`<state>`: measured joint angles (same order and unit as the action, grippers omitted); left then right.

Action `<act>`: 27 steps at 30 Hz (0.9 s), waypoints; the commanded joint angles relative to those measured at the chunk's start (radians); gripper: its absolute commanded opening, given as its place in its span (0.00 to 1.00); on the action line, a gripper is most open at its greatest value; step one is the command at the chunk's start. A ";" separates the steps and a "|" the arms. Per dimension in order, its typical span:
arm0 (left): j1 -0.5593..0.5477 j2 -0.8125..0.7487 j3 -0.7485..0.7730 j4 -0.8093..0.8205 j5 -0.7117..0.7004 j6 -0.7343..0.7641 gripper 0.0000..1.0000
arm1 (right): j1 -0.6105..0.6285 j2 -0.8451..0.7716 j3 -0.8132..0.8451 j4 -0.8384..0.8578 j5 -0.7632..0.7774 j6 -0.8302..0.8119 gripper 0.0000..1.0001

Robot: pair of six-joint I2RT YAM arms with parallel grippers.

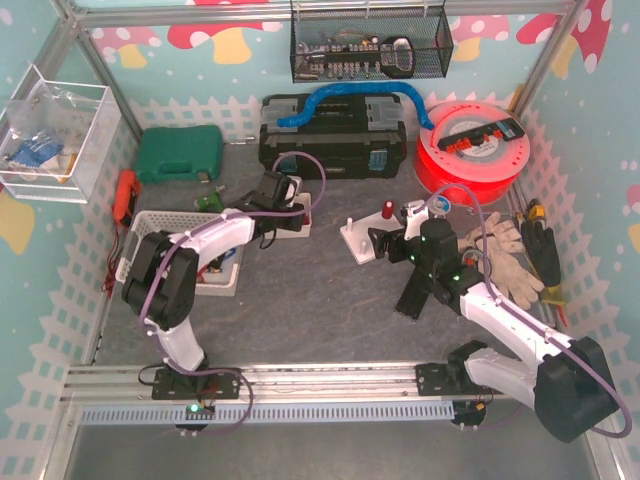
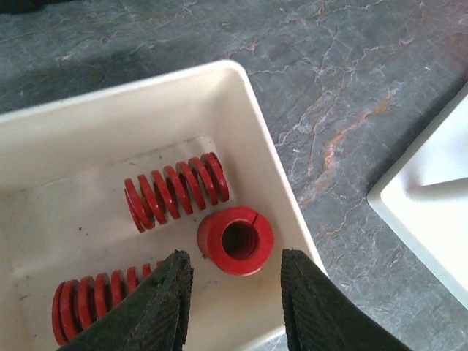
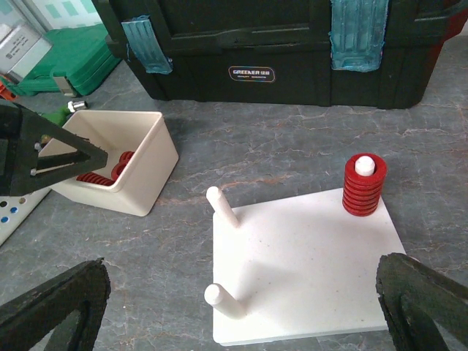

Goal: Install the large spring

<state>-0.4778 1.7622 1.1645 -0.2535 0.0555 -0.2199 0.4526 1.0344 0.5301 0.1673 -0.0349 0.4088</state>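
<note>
Hovering over the cream plastic bin (image 2: 248, 95), the left end effector (image 2: 238, 307) has its black ribbed fingers (image 2: 157, 307) fairly close together but not clenched. Nothing sits between them, and the bin floor shows through the gap.

Just ahead of the fingertips a stubby red spring (image 2: 235, 240) stands on end, its hollow bore facing up. It looks fatter than the two red coil springs lying on their sides (image 2: 175, 191) beside it, so it is probably the large one, though from this angle I can't be sure.

Over on the white flat pegboard (image 3: 307, 270), one corner peg already wears a mounted red spring (image 3: 363, 185), with the white tip poking out on top. Two round-topped bare pegs (image 3: 223, 207) wait. The right end effector (image 3: 238, 307) is spread wide at the board's near edge, holding nothing.

By my reading the grasp isn't made, and the lift, carry and threading over a peg all remain.

The coils are glossy flat wire and the bin is smooth with rounded corners. The grey worktop (image 2: 351, 88) is matte and marbled.
</note>
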 commanded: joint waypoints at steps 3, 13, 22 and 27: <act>0.019 0.047 0.082 -0.052 0.010 0.037 0.38 | 0.005 -0.025 -0.013 0.016 0.014 -0.001 0.99; 0.027 0.110 0.130 -0.080 0.028 0.048 0.38 | 0.004 -0.036 -0.013 0.013 0.019 -0.004 0.99; 0.042 0.157 0.133 -0.093 0.002 0.048 0.36 | 0.005 -0.029 -0.014 0.013 0.027 -0.007 0.99; 0.044 0.149 0.130 -0.092 -0.072 0.046 0.31 | 0.005 -0.030 -0.015 0.013 0.035 -0.008 0.99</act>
<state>-0.4435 1.9011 1.2751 -0.3199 0.0540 -0.1940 0.4526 1.0164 0.5259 0.1673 -0.0154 0.4084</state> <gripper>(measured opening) 0.326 0.986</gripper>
